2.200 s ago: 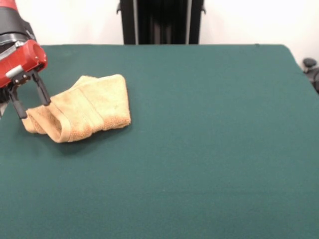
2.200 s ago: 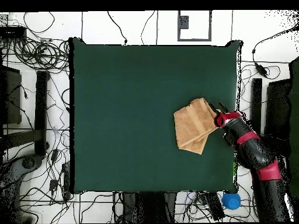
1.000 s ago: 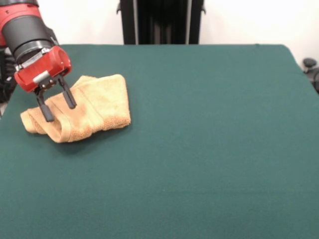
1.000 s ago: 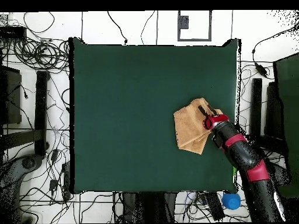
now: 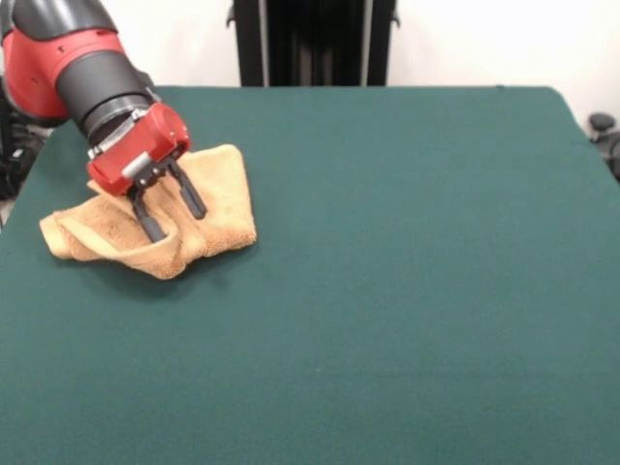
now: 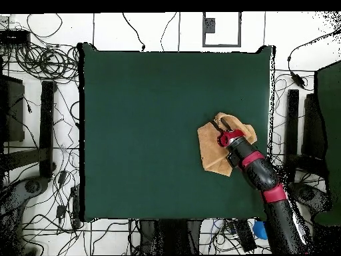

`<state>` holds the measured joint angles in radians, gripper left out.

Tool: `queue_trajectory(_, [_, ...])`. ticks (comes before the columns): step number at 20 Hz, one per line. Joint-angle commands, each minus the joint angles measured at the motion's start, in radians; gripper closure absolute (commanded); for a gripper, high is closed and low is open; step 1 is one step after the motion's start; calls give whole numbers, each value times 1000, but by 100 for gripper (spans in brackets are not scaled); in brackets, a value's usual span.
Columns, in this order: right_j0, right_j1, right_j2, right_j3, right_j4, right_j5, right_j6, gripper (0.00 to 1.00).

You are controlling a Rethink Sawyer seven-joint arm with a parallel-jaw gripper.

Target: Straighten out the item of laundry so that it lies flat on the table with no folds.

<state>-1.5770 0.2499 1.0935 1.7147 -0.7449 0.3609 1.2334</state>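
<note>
The golden-tan towel [image 5: 221, 205] lies crumpled and folded over itself near the left edge of the green table [image 5: 407, 252] in the front view. A rolled fold bulges at its front. My gripper [image 5: 171, 211] is open and low on the towel, with its dark fingers [image 5: 149, 222] spread on either side of a raised fold in the middle of the cloth. In the overhead view the towel [image 6: 212, 155] sits near the table's [image 6: 146, 120] right edge, with the gripper [image 6: 218, 127] over its upper part.
The black pedestal [image 5: 310, 44] stands behind the table's far edge. The towel's left corner [image 5: 53, 237] lies close to the table's left edge. Cables [image 6: 40, 63] and stands surround the table on the floor.
My gripper has moved to the right in the front view and further onto the towel. The front fold has been dragged right with it and the cloth has bunched differently.
</note>
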Motion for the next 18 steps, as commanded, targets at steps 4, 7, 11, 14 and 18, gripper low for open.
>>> queue_trajectory(4, [72, 43, -54, -40, 18, 63, -76, 0])
queue_trajectory(7, [77, 34, -58, -39, 15, 53, -59, 100])
queue_trajectory(11, [81, 27, -62, -37, 11, 40, -42, 100])
queue_trajectory(14, [83, 20, -64, -35, 5, 29, -32, 100])
queue_trajectory(18, [87, 10, -67, -33, 2, 23, -23, 100])
